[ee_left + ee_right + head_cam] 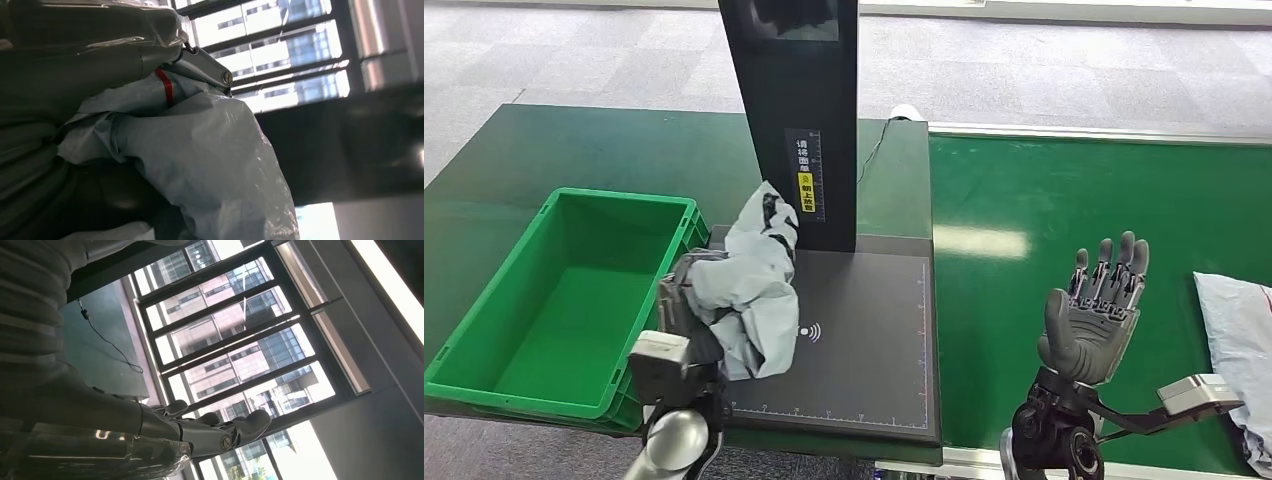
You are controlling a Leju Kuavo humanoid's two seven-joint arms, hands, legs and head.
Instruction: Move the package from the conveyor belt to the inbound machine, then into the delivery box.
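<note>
While left hand (686, 305) grips grey package (759, 285) over scanner pad (864, 340), right hand (1094, 315) hangs spread, empty; column label (805, 172) text readable.

My left hand (686, 300) sits at about seven o'clock in my head view, fingers wrapped tight around the grey package (754, 285), with the silver forearm rising from below. My right hand (1092, 312) is raised at four o'clock, palm toward me, fingers spread and pointing up, holding nothing.
</note>
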